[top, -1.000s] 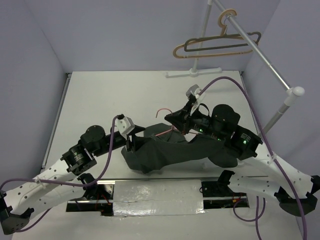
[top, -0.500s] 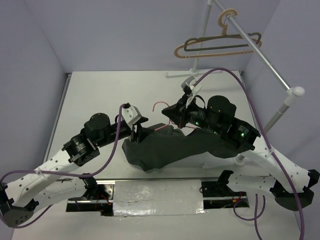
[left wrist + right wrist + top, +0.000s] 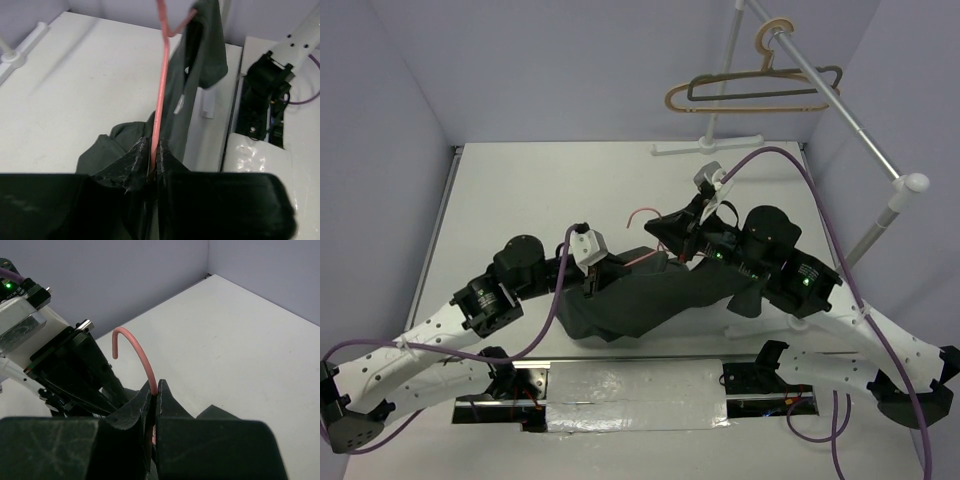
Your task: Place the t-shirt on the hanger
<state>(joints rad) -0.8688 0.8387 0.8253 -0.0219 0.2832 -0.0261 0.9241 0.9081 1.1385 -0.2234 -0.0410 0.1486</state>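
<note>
Three hangers: one pink hanger (image 3: 638,213), plus one tan hanger (image 3: 750,107) and one grey hanger (image 3: 839,76) on the single rail (image 3: 855,125) at 1 o'clock. One t-shirt (image 3: 650,300). Two arms, each with one pair of jaws.

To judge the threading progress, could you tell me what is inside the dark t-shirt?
The pink hanger runs into the t-shirt: only its hook and two stretches of wire show; the rest is hidden by cloth.

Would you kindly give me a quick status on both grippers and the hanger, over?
Left gripper shut on hanger wire. Right gripper shut below its hook. T-shirt partly on hanger, rest bunched on table. Nothing visibly blocking.
</note>
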